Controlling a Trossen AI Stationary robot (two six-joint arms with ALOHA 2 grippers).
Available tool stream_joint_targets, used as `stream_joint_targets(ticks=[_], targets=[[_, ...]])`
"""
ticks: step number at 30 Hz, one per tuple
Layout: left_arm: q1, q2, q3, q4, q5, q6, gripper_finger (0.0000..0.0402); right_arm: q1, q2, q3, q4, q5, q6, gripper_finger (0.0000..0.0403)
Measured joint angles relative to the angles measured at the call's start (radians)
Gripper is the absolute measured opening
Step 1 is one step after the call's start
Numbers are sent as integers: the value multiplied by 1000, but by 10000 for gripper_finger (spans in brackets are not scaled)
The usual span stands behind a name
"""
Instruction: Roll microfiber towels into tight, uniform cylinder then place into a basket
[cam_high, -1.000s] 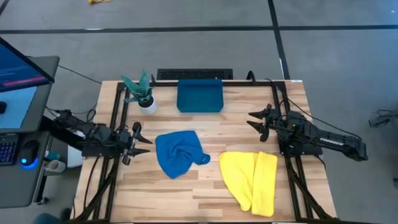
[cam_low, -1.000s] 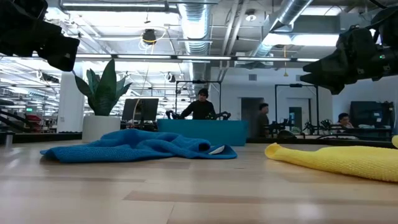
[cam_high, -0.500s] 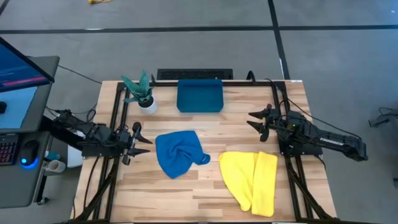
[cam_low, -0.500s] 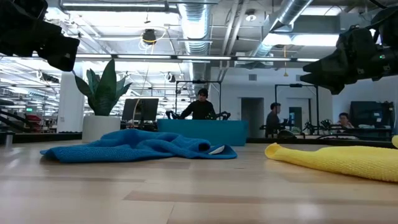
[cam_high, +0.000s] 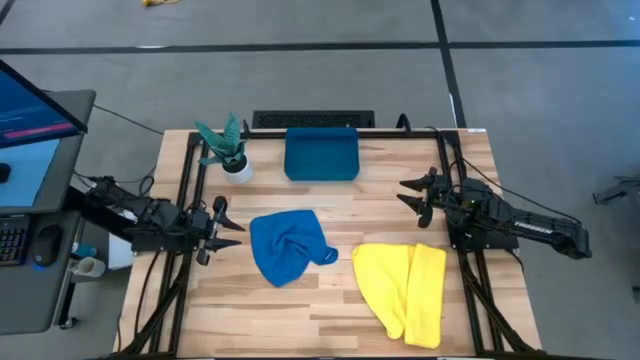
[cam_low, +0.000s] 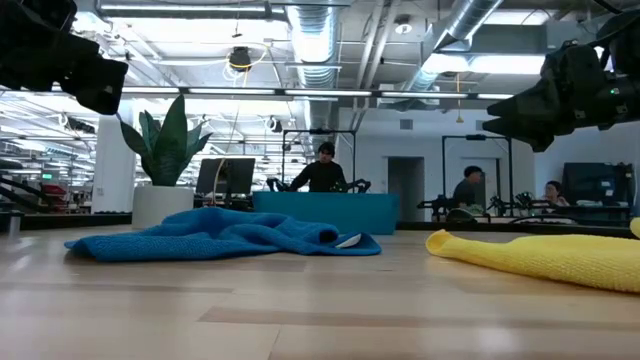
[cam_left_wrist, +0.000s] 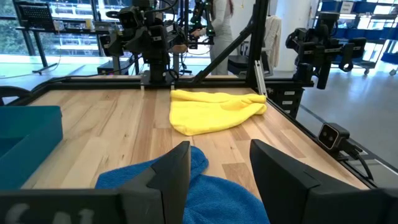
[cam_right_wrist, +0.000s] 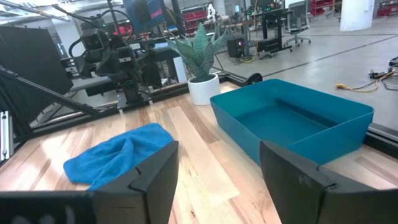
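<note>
While both my arms waited at the table's sides, my left gripper (cam_high: 226, 229) at mid-left and right gripper (cam_high: 412, 197) at right of centre stood released, holding nothing. The crumpled medium-blue microfiber towel (cam_high: 287, 246) lay at centre, the folded bright yellow microfiber towel (cam_high: 403, 290) at lower right, the shallow teal plastic basket (cam_high: 321, 154) at upper centre. I judged flattening the blue one first, pinching one edge evenly, would roll it tight.

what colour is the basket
Teal-blue, plain; the basket shows best in the right wrist view.
</note>
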Motion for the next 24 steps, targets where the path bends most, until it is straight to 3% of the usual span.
stream_joint_targets(ticks=[24], targets=[[0,0,-1,11,0,0,159,0,0,0,0,0,0,244]])
